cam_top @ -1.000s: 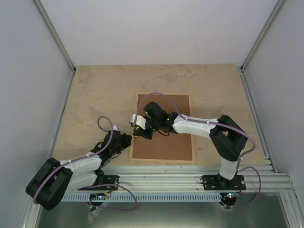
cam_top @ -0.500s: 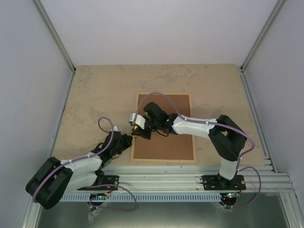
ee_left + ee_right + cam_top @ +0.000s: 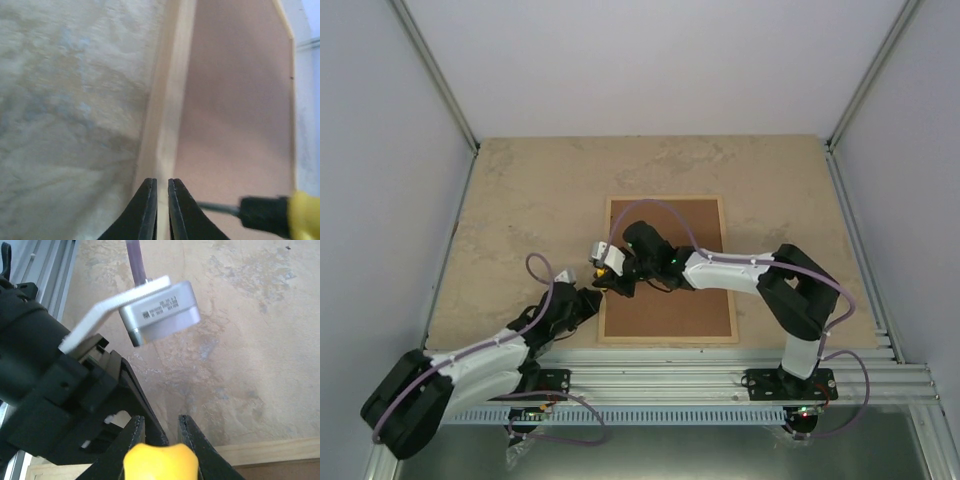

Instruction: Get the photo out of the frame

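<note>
While the frame (image 3: 167, 100) lies face down at the middle of the counter (image 3: 530, 200), brown backing board (image 3: 690, 305) uppermost and the photo hidden, the left fingers (image 3: 146, 210) hang pressed almost together over its left rail; the right fingers (image 3: 192, 440) pinch a yellow-handled screwdriver (image 3: 160, 460) just beside them

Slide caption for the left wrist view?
Left gripper shut above the frame rail; yellow-handled tool pointing in over the backing board.
</note>
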`<action>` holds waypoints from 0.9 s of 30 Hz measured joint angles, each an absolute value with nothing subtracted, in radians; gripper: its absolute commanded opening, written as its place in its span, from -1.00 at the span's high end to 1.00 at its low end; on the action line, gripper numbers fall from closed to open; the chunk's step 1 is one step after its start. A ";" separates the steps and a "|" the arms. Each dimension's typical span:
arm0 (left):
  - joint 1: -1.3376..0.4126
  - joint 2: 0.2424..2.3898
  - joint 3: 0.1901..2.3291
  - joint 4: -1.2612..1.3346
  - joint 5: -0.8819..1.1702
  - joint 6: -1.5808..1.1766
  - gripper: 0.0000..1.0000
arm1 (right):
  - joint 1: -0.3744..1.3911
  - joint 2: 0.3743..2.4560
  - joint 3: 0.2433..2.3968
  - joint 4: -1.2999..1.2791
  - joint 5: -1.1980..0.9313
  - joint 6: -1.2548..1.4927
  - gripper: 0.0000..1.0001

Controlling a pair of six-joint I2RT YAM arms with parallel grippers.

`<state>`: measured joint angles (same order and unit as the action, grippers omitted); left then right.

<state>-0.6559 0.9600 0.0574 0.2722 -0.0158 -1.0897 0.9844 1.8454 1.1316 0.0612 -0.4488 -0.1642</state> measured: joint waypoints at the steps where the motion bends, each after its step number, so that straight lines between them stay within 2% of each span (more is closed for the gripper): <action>1: -0.662 0.921 0.057 0.241 -0.016 -1.094 0.72 | 0.984 1.835 1.116 0.075 -0.447 -0.165 0.99; 9: -0.676 0.679 0.062 0.059 -0.068 -1.106 0.44 | 0.971 1.704 1.015 0.157 -0.460 -0.163 0.99; 18: -0.676 0.646 0.082 -0.009 -0.096 -1.136 0.14 | 0.949 1.555 0.840 0.290 -0.436 -0.136 0.99; 23: -0.676 0.640 0.094 0.023 -0.084 -1.171 -0.08 | 0.944 1.450 0.700 0.456 -0.378 -0.105 0.99; 27: -0.676 0.646 0.104 0.093 -0.053 -1.215 -0.17 | 0.944 1.388 0.601 0.612 -0.338 -0.080 0.99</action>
